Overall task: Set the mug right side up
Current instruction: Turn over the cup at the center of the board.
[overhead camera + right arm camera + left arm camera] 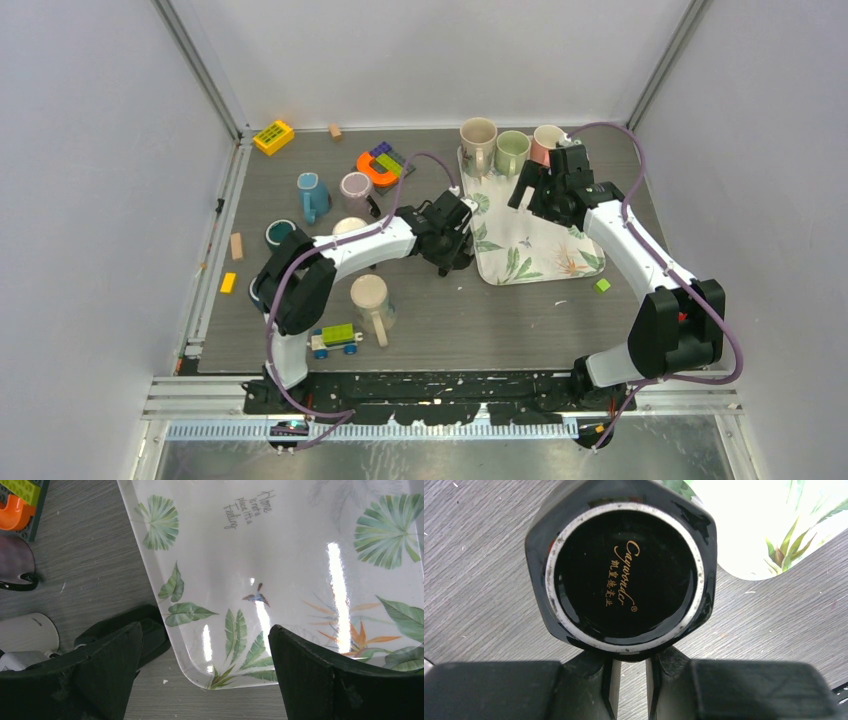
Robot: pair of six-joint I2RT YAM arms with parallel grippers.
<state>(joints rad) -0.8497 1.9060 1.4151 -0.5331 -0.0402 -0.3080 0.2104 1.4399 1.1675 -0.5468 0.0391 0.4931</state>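
Observation:
A glossy black mug stands upside down on the grey table, its base with gold lettering facing the left wrist camera. My left gripper sits at the mug's near edge, fingers nearly together on the handle stub between their tips. In the top view this gripper is just left of the leaf-print tray, and the mug is mostly hidden under it. My right gripper hovers over the tray, open and empty; the right wrist view shows it above the tray's near corner.
The leaf-print tray holds a beige mug, a green mug and a pink mug at its back edge. A blue mug, purple cup, beige mug and toy car stand left.

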